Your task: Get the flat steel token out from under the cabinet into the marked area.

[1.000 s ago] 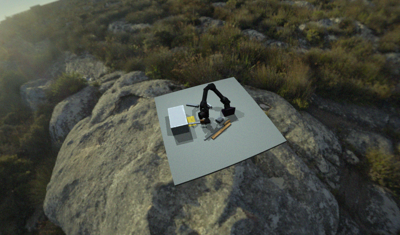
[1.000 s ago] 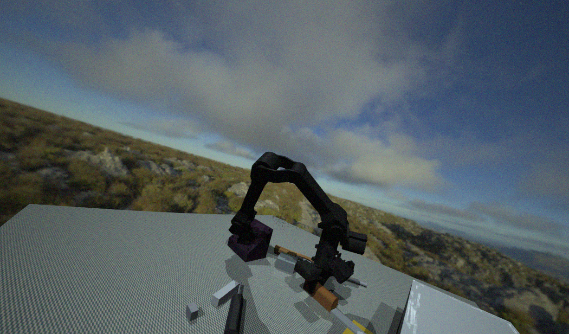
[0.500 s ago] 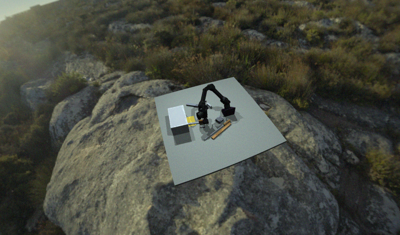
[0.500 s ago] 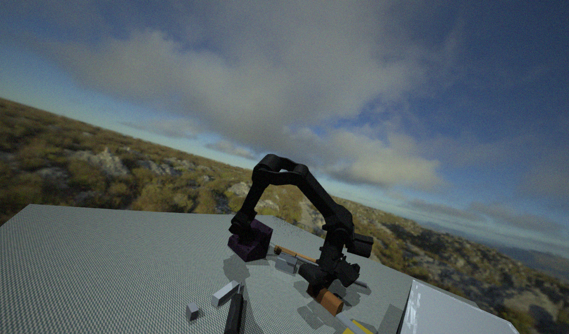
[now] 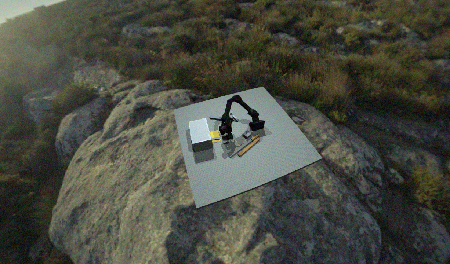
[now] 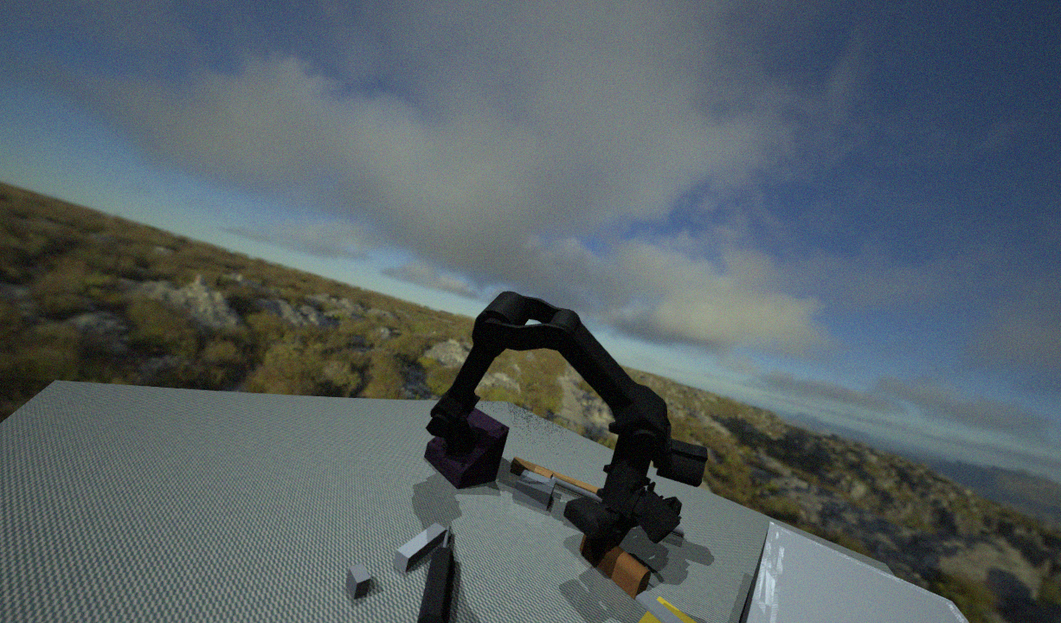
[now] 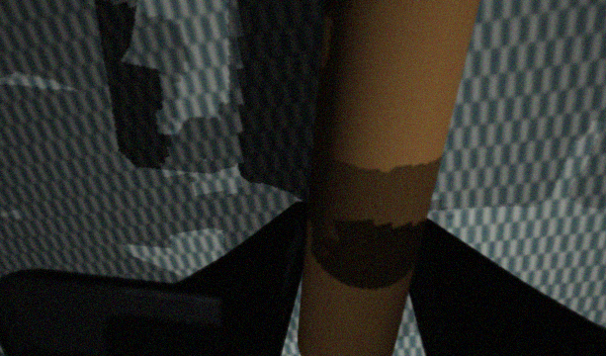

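Observation:
My gripper (image 5: pixel 227 136) (image 6: pixel 601 542) (image 7: pixel 355 220) is shut on the orange-brown handle (image 5: pixel 223 135) (image 6: pixel 619 571) (image 7: pixel 396 89) of a tool, low over the table. Its thin grey shaft (image 5: pixel 216 139) reaches across the yellow marked area (image 5: pixel 214 134) (image 6: pixel 664 615) towards the white-topped cabinet (image 5: pixel 200 130) (image 6: pixel 844 581). The far end of the shaft is hidden or too small to make out, so I cannot tell whether it is under the cabinet. The steel token is not visible in any view.
A grey rod with an orange handle (image 5: pixel 241 147) lies beside an orange strip (image 5: pixel 249 147). A grey block (image 5: pixel 246 134) (image 6: pixel 534 490) stands near the arm's purple base (image 5: pixel 257 125) (image 6: pixel 479 457). A dark-handled tool (image 6: pixel 438 581), a grey bar (image 6: pixel 420 547) and a small cube (image 6: pixel 356 581) lie opposite.

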Tool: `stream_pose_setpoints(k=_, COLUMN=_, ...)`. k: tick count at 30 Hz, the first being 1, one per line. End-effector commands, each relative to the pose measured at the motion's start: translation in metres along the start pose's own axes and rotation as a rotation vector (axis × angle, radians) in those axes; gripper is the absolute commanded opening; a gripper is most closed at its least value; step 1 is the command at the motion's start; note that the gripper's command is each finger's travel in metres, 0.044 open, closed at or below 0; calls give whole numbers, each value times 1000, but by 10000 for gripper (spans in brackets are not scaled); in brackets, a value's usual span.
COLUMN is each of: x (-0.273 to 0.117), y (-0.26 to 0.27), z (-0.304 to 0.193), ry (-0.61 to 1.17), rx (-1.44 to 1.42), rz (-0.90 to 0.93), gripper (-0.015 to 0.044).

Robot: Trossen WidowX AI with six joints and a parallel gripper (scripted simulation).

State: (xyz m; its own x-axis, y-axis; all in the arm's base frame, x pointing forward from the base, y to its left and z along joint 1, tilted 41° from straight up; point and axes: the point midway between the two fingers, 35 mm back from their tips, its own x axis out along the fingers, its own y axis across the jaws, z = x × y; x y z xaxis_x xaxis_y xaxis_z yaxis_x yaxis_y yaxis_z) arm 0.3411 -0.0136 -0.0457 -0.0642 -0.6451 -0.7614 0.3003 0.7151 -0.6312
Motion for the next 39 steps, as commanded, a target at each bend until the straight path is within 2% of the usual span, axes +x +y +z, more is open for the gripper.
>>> stream_pose_setpoints(k=1, x=0, y=0, z=8, ry=-1, rx=1, rz=3, gripper=0)
stream_pose_setpoints(k=39, x=-1, y=0, z=46, ry=-3, rx=3, rz=3, gripper=0)
